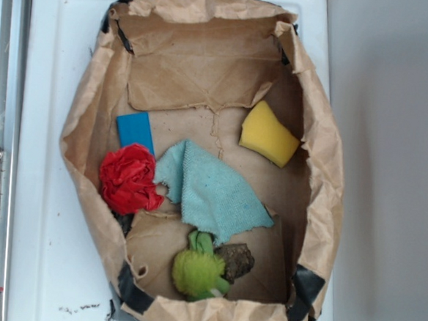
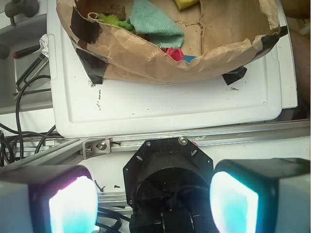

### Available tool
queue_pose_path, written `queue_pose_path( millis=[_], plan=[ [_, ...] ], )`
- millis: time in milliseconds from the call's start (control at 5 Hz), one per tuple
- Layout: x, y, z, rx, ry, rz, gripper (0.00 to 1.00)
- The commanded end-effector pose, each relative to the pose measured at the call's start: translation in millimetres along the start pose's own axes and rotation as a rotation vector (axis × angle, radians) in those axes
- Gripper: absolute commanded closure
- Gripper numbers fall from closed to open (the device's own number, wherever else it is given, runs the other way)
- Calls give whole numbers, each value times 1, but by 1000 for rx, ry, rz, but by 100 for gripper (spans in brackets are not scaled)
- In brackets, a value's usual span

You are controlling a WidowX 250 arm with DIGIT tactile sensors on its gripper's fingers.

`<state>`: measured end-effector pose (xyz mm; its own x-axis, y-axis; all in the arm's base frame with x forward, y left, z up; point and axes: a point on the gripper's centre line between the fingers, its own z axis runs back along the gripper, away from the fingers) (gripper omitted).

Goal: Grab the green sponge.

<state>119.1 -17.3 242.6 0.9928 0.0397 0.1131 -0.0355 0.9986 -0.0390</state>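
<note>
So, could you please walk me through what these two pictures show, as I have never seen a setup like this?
It is a small robot arm with two cameras. The exterior view looks straight down into a brown paper bag lying open on a white tray. Inside are a green sponge, a yellow foam sponge, a teal cloth, a crumpled red item, a blue block and a small dark lump. The wrist view comes from a camera on the arm itself: the two pale glowing fingers at the bottom belong to the gripper, spread apart and holding nothing. From there the bag sits well ahead, beyond a metal rail, so the arm is not over it.
</note>
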Motion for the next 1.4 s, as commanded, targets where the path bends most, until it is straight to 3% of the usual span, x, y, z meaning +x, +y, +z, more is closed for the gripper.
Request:
queue_pose_path(
  millis=[0,200,400,800,1000,1200],
  plan=[
    [0,0,0,0,0,0,0],
    [39,7,-4,-31,-12,80,0],
    [66,9,-16,-11,-33,70,0],
    [122,35,-49,-32,-29,28,0],
    [148,47,-67,29,-64,53,0],
    [158,55,-81,38,-64,58,0]
  ],
)
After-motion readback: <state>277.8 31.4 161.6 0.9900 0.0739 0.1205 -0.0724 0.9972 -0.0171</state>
